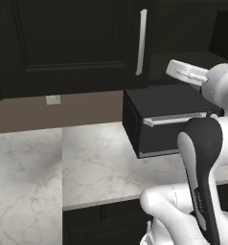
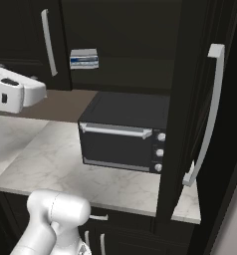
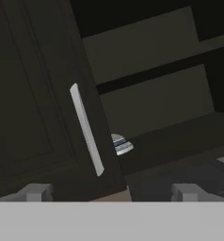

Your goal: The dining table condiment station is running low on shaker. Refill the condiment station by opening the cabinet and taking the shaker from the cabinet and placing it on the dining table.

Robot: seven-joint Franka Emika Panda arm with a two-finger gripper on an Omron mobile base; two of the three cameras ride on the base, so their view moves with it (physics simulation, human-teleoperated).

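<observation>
Left base view. Nearest the camera: the robot arm, white with a dark forearm link, rising from the lower right. Its white wrist section reaches up and left toward the cabinet, stopping just right of the shut left door. That door's silver bar handle runs vertically. Below it a black toaster oven sits on the white marble worktop, its horizontal handle facing right and forward. A wall outlet shows on the beige backsplash under the cabinet.

Right base view. Nearest: the white arm base at the bottom left, with the hand housing at the left edge. The right cabinet door is swung open toward the camera, edge-on, with its long handle upright. In the open compartment the white shaker with blue bands sits at the left end of the lower shelf, just right of the shut door's handle. The interior is dark.

Hand view. Nearest: the gripper, its two grey fingertips spread wide apart with nothing between them. The view is rolled, so the shut door's handle slants across the middle. Beside it the shaker rests on the dark shelf. The shaker's long axis cannot be told.
</observation>
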